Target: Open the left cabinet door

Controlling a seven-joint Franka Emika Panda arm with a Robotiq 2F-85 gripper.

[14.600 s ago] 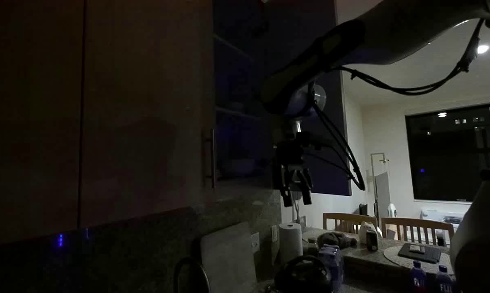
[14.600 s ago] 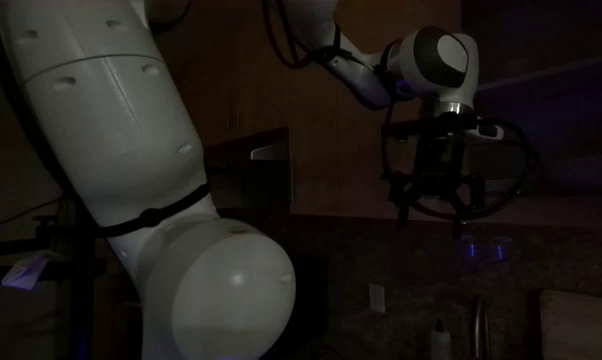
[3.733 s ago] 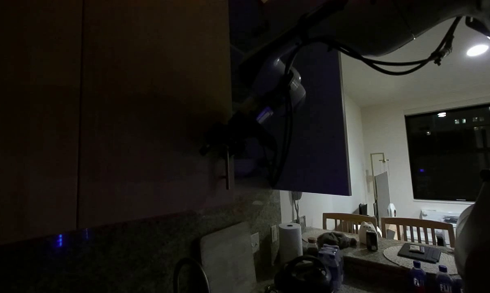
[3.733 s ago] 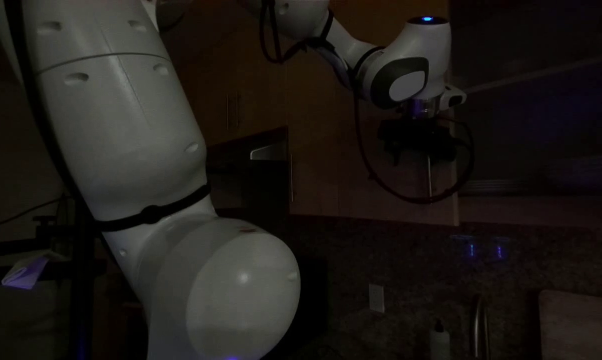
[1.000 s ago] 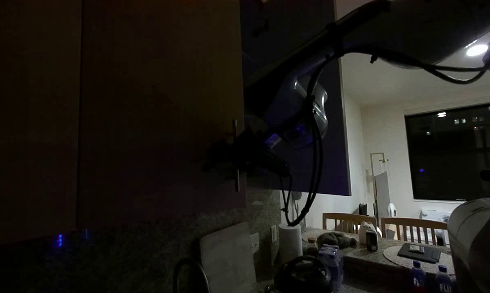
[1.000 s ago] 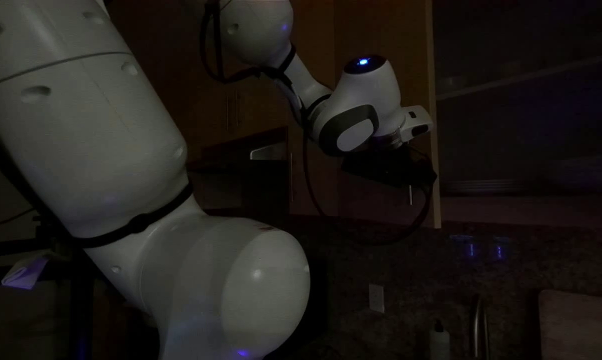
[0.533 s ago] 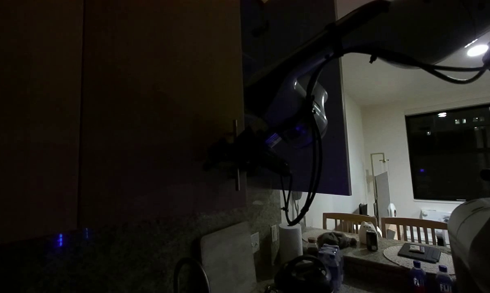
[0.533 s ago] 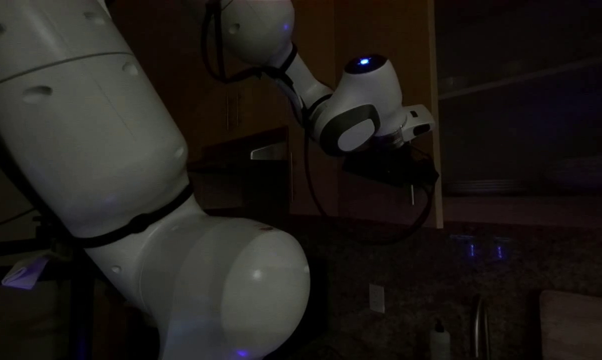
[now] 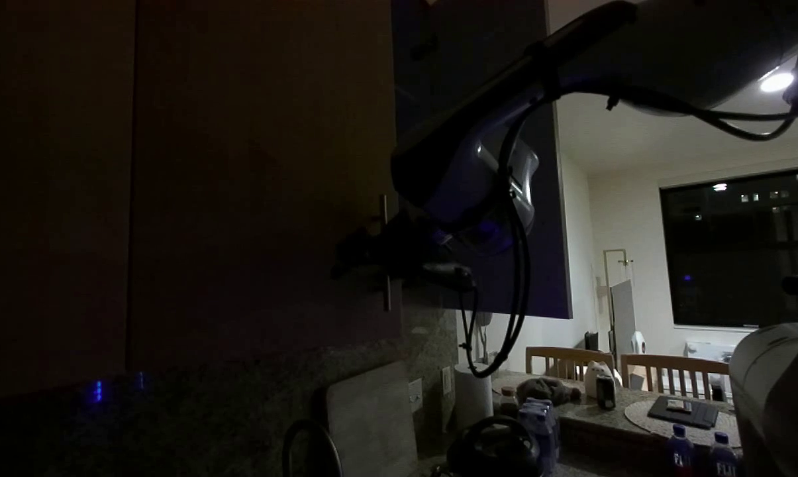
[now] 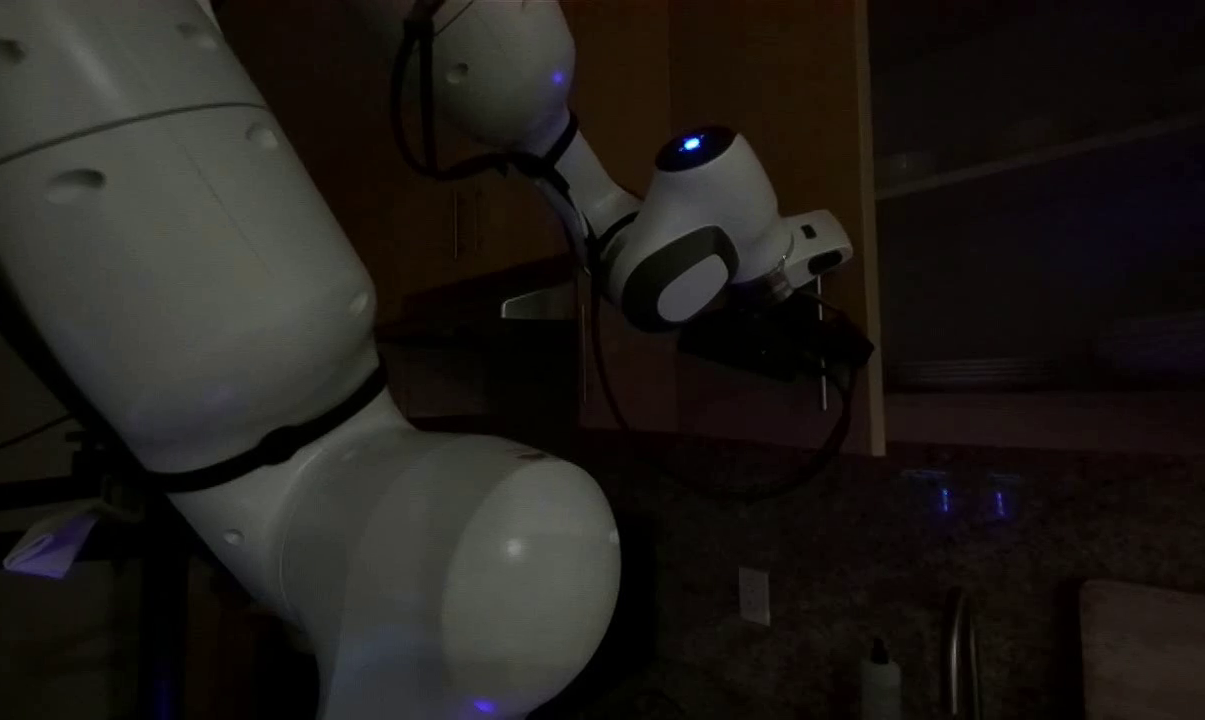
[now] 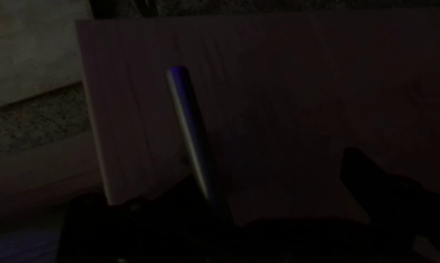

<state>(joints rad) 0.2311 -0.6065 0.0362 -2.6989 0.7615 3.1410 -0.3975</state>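
The left cabinet door [image 9: 266,165] stands left of centre in an exterior view. Low in the wrist view, the end effector [image 11: 269,166] is spread wide near the silver handle [image 11: 190,120]; contact is too dark to tell.

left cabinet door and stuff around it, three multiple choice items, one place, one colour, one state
1. Where is the pale board relative to the left cabinet door?
A) higher B) lower C) level
2. What colour is the bar handle?
A) red B) yellow C) silver
3. How does that door stand?
A) ajar B) shut C) removed

1 B: an exterior view shows it lower down.
2 C: the wrist view shows metallic grey.
3 A: its edge juts forward, a shelf visible past it.
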